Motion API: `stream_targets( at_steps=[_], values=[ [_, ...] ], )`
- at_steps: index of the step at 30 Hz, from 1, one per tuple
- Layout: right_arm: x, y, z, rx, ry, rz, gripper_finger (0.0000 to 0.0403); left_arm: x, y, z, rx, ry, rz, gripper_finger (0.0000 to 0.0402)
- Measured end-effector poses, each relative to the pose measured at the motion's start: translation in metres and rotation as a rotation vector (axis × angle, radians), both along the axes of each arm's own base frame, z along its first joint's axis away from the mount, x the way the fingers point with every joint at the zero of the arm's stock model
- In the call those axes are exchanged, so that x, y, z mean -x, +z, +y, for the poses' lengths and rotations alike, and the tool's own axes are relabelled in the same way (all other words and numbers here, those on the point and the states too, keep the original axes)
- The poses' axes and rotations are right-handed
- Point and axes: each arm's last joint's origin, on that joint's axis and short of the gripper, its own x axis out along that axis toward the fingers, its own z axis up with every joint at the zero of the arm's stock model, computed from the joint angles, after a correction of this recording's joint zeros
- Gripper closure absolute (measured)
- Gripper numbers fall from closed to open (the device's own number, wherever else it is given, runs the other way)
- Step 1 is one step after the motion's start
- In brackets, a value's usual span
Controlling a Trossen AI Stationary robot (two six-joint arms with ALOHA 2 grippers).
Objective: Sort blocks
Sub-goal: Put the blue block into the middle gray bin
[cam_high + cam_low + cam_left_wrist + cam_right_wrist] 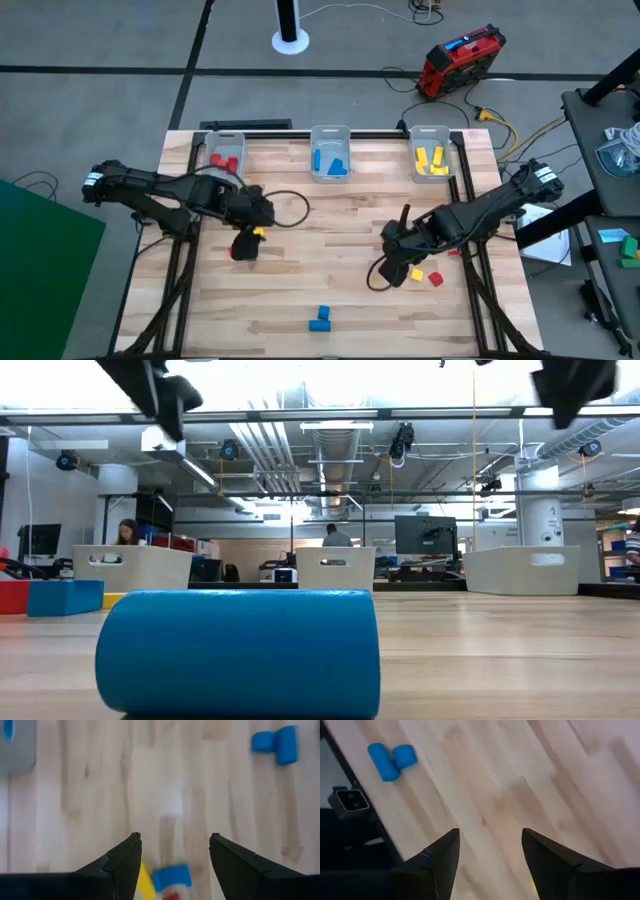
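Blue blocks (319, 320) sit nearest the low camera, at five o'clock from the left gripper (243, 248) hovering wide open over yellow, blue and red blocks (162, 882), while the right gripper (400, 268), also spread, hangs beside a yellow block.

Past our right gripper (490, 852), whose two dark fingers (437, 862) stand apart, we see the pale wooden table (520, 780). Two blue blocks (391, 760) lie touching near its edge, beside a small dark camera (351, 800).
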Motion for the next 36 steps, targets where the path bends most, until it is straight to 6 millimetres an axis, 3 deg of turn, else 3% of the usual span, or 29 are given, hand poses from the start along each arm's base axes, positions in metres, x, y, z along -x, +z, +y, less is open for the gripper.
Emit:
stream_targets(
  at_steps=[6,13,22,29,33,36],
  values=[
    [-0.027,-0.017,0.009,0.138,0.244,-0.129,0.0197,-0.006,0.003,-0.027,0.033,-0.102,-0.134,0.0192],
    [-0.07,-0.051,0.03,0.123,0.468,-0.284,0.0206,-0.004,0.004,-0.044,0.111,0.156,-0.184,0.0192],
    [-0.105,-0.088,0.047,0.167,0.689,-0.389,0.0246,0.003,0.0,-0.065,0.179,0.196,-0.153,0.0192],
    [-0.132,-0.112,0.059,0.201,0.745,-0.573,0.0316,0.007,-0.004,-0.066,0.191,0.254,-0.11,0.0192],
    [-0.139,-0.121,0.067,0.209,0.77,-0.595,0.0377,0.014,-0.007,-0.068,0.152,0.236,-0.057,0.0193],
    [-0.14,-0.126,0.077,0.229,0.828,-0.629,0.0389,0.017,-0.009,-0.067,0.108,0.25,-0.042,0.0202]
  ],
)
